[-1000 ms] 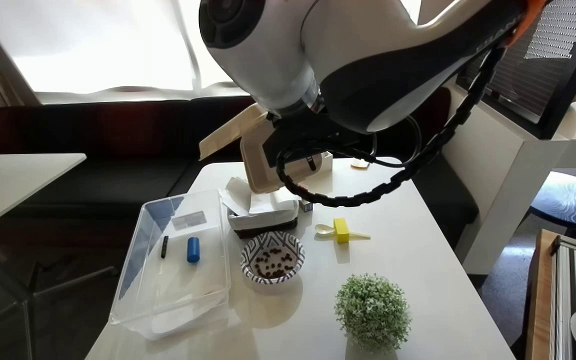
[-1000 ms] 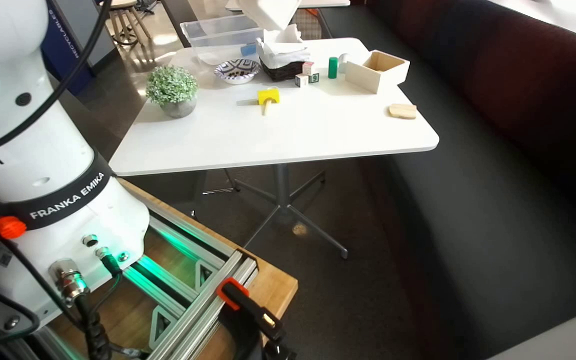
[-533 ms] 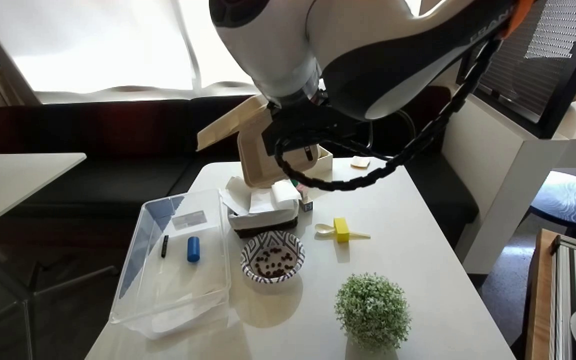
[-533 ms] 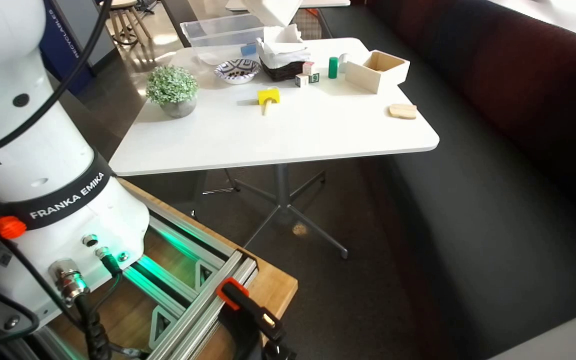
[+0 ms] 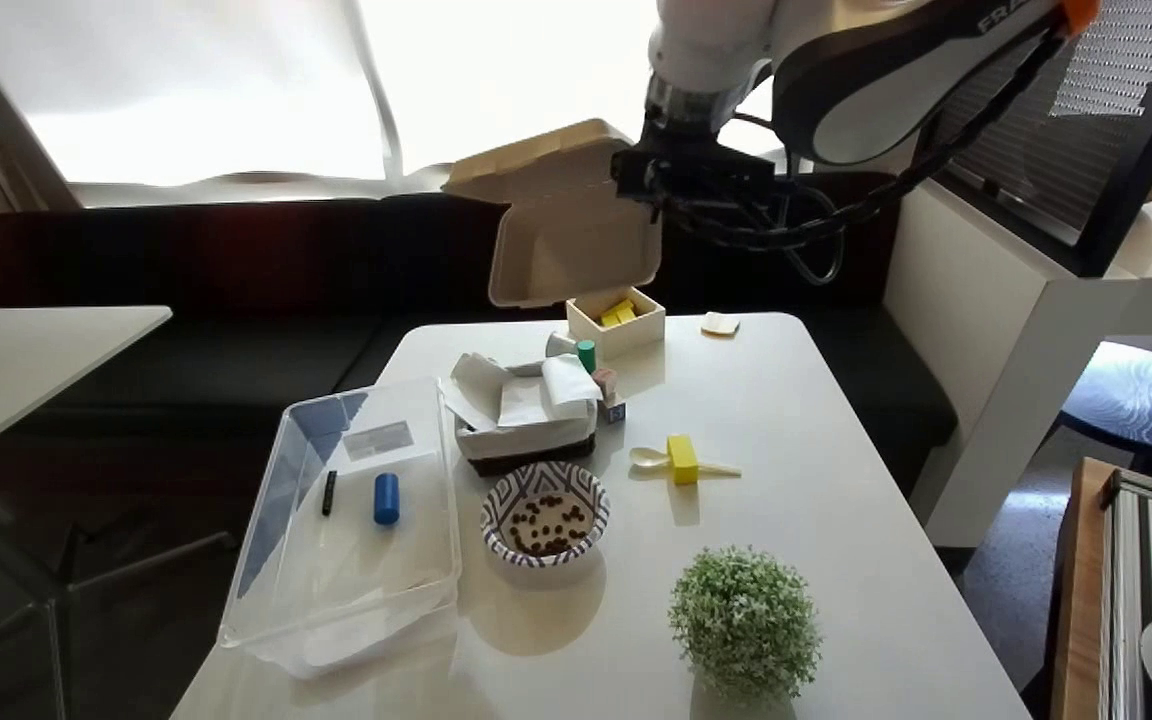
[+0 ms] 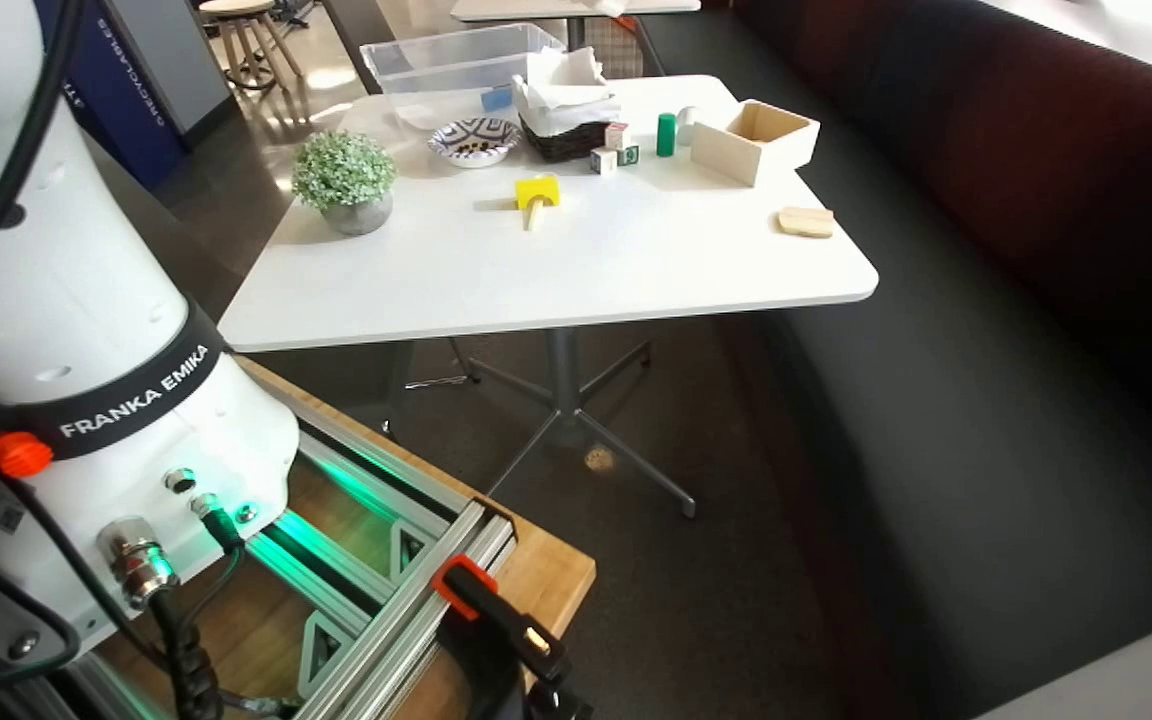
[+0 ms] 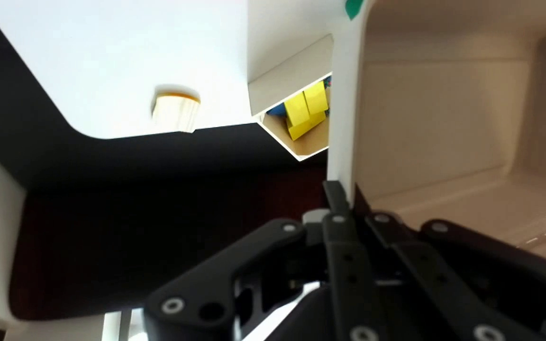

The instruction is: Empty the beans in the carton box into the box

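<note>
the gripper (image 7: 350,197) is clenched on the rim of the beige cardboard clamshell box (image 5: 576,250), its fingertips (image 7: 337,196) pressed to both faces of the wall in the wrist view. in an exterior view the clamshell box hangs spread apart and tilted in the air, clear of the white table (image 5: 786,450). the dark beans (image 5: 556,547) lie scattered over the bottom of the zigzag-patterned bowl (image 5: 546,477), which stands just beside the clear plastic bin (image 5: 366,570). yellow blocks (image 7: 296,111) sit inside the wooden box (image 5: 636,335), and a yellow arch block (image 5: 682,460) straddles a spoon (image 5: 649,458).
</note>
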`<act>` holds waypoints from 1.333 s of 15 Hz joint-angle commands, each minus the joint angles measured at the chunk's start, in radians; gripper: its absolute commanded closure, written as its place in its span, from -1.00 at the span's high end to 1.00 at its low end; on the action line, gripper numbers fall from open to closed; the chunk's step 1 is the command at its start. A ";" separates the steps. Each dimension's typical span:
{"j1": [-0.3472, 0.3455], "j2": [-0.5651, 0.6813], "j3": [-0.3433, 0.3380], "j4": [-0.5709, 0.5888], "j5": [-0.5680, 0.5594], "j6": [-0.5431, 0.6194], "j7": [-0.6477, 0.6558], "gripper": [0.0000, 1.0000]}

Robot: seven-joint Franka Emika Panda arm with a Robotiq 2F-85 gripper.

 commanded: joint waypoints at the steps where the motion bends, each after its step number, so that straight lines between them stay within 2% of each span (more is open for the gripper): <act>1: -0.048 -0.050 -0.099 -0.165 0.200 0.275 -0.199 -0.99; 2: -0.065 -0.042 -0.109 -0.198 0.299 0.335 -0.288 -0.99; 3: -0.032 -0.030 -0.164 -0.238 0.372 0.386 -0.363 -0.99; 6: 0.048 -0.017 -0.260 -0.339 0.605 0.466 -0.573 -0.99; 9: 0.129 -0.042 -0.335 -0.392 0.839 0.430 -0.772 -0.99; 11: 0.154 -0.045 -0.373 -0.390 0.979 0.396 -0.896 -0.99; 15: 0.142 0.014 -0.424 -0.354 1.080 0.398 -0.988 -0.99; 16: 0.009 0.063 -0.308 -0.340 1.082 0.417 -0.995 -0.99; 17: 0.007 0.007 -0.284 -0.366 1.091 0.417 -1.000 -0.95; 18: -0.026 0.019 -0.268 -0.362 1.082 0.418 -1.000 -0.95; 19: 0.035 0.028 -0.344 -0.360 1.046 0.418 -0.974 -0.95; 20: 0.023 0.039 -0.333 -0.356 1.046 0.418 -0.974 -0.95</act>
